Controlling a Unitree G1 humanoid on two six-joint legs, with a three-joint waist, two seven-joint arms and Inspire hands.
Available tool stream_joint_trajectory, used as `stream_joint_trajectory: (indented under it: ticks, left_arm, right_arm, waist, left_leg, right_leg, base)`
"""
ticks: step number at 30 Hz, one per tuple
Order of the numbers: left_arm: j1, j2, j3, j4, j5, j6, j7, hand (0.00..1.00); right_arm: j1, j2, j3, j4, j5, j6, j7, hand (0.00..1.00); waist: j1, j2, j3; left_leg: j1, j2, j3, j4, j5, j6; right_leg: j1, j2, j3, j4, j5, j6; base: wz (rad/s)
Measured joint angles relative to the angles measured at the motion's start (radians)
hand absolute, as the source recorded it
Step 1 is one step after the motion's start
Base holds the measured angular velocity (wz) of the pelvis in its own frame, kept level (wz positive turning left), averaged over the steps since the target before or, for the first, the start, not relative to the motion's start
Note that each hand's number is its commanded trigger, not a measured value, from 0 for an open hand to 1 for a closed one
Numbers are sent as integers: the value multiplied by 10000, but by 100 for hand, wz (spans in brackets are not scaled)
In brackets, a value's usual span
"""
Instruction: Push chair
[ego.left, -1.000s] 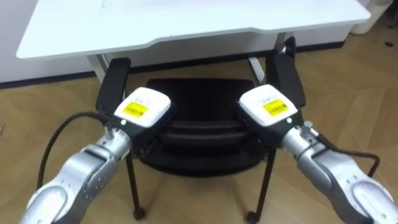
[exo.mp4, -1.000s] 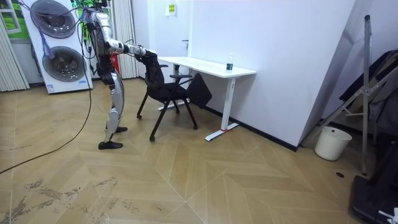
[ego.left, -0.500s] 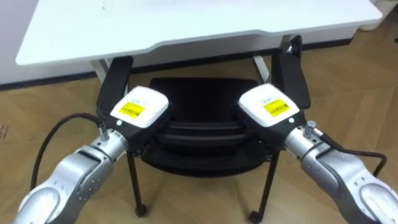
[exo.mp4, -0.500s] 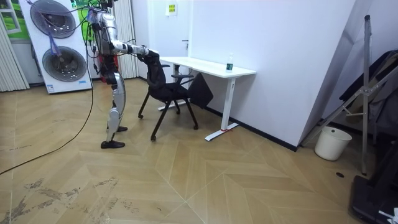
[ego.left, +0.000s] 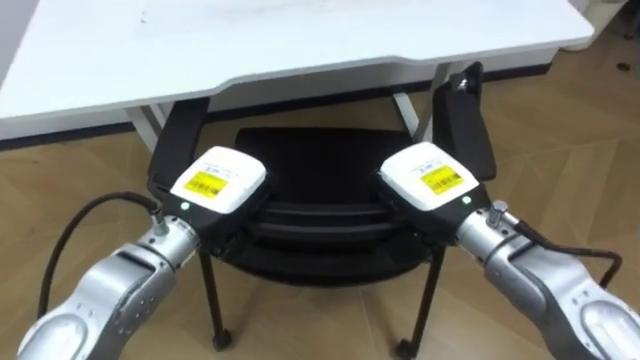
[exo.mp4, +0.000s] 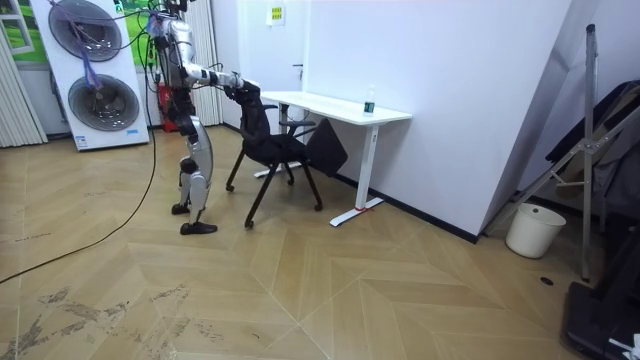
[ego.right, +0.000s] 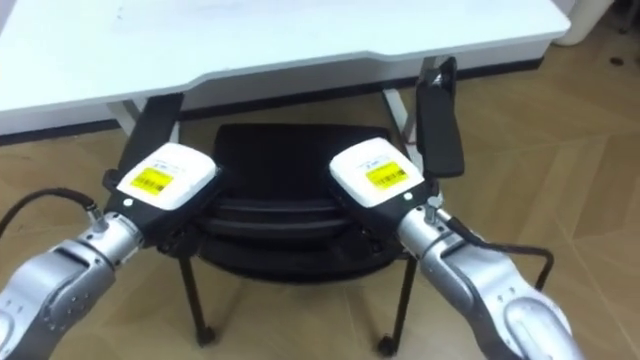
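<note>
Chair (ego.left: 320, 160) is positioned at the near edge of the white desk (ego.left: 300, 40), its backrest top concealed beneath the left hand (ego.left: 218, 180) and right hand (ego.left: 428, 178), whose grasp state cannot be told.

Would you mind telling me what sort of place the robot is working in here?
Probably an indoor test room set up like a home. A white desk has a black chair at it, two stacked washing machines stand in the corner, and there is a wooden parquet floor.
</note>
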Motion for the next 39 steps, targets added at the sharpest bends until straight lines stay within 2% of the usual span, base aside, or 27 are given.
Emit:
stream_joint_trajectory:
  ticks: [1, 2, 4, 6, 8, 11, 13, 17, 24, 27, 33, 35, 37, 39]
  left_arm:
    - [-37, 6, -37, -54, 38, 11, 32, 40]
    - [-37, 2, -110, -83, 117, 45, 0, 0]
    - [-10, -51, -283, -82, 330, 232, -184, 0]
    - [20, -68, -431, -47, 528, 489, -463, 0]
    - [-126, -115, -405, -64, 509, 640, -548, 0]
    - [-274, -278, -319, -246, 480, 631, -630, 0]
    - [-274, -404, -244, -424, 455, 624, -632, 0]
    - [-274, -747, 334, -555, 460, 547, -632, 0]
    - [-269, -808, 362, -553, 449, 466, -582, 0]
    - [-271, -809, 364, -554, 491, 395, -534, 0]
    - [-284, -745, 482, -550, 491, 258, -532, 0]
    - [-358, -553, 592, -550, 490, -103, -519, 0]
    - [-428, -395, 962, -551, 462, -465, -494, 0]
    - [-612, 17, 1334, -551, 374, -729, -299, 0]
  right_arm:
    - [13, 15, -29, 5, 13, 48, 12, 0]
    - [23, -21, -37, 3, 53, 61, 108, 0]
    - [85, -36, -221, -48, 574, 36, 291, 0]
    - [240, -16, -236, -418, 1110, 26, 471, 0]
    - [436, 169, -278, -1010, 2229, 195, 469, 0]
    - [216, 496, -520, -1566, 3331, 242, 238, 0]
    - [12, 511, -544, -1572, 3659, 278, 87, 0]
    - [-29, 633, -640, -1617, 3799, 466, 84, 0]
    - [-94, 857, -941, -1668, 3907, 665, 39, 0]
    - [-562, 870, -1112, -1706, 3901, 610, 38, 0]
    - [-1632, 832, -1750, -1705, 3873, 368, -735, 0]
    - [-1718, 814, -2062, -1661, 3865, -51, -1273, 0]
    - [-1880, 761, -2448, -1468, 3751, -308, -1693, 0]
    - [-2177, 444, -2731, -1279, 3714, -322, -2207, 0]
  waist:
    - [-197, -180, 75]
    - [-352, -318, 37]
    - [-338, -363, 21]
    - [-349, -346, 30]
    - [-326, -337, 27]
    - [-290, -271, 6]
    - [-265, -245, -9]
    - [-268, -234, -11]
    - [-254, -235, -17]
    - [-263, -239, -19]
    - [-302, -254, -21]
    - [-299, -266, -13]
    - [-289, -256, -8]
    - [-283, -240, 2]
  left_leg:
    - [-70, -159, 150, -260, 226, 371]
    - [-13, -170, 333, -379, 486, 410]
    - [215, -173, 578, -421, 541, 456]
    - [328, -186, 608, -400, 535, 464]
    - [426, -240, 691, -436, 533, 467]
    - [735, -240, 659, -484, 522, 481]
    - [835, -228, 636, -522, 497, 511]
    - [868, -215, 640, -470, 497, 511]
    - [859, -214, 665, -490, 499, 512]
    - [853, -215, 664, -488, 499, 512]
    - [857, -222, 582, -438, 499, 512]
    - [855, -230, 453, -437, 499, 511]
    - [851, -244, 378, -436, 500, 509]
    - [849, -245, 339, -423, 505, 504]
  right_leg:
    - [224, 9, 295, -214, 6, 32]
    - [304, 24, 448, -366, 80, 150]
    - [509, 152, 592, -723, 219, 260]
    - [791, 200, 577, -1147, 398, 279]
    - [995, 250, 605, -1435, 519, 305]
    - [1358, 259, 539, -1503, 518, 310]
    - [1514, 277, 462, -1584, 517, 322]
    - [1558, 302, 471, -1592, 516, 334]
    - [1566, 307, 469, -1605, 537, 339]
    - [1565, 306, 455, -1601, 537, 339]
    - [1612, 302, 408, -1597, 542, 332]
    - [1665, 302, 278, -1621, 544, 328]
    - [1757, 300, 209, -1746, 551, 335]
    - [1785, 297, 164, -1747, 552, 334]
  base:
    - [56]
    - [39]
    - [-14]
    - [-22]
    - [0]
    - [7]
    - [11]
    - [0]
    - [1]
    - [1]
    - [2]
    - [15]
    - [12]
    - [9]
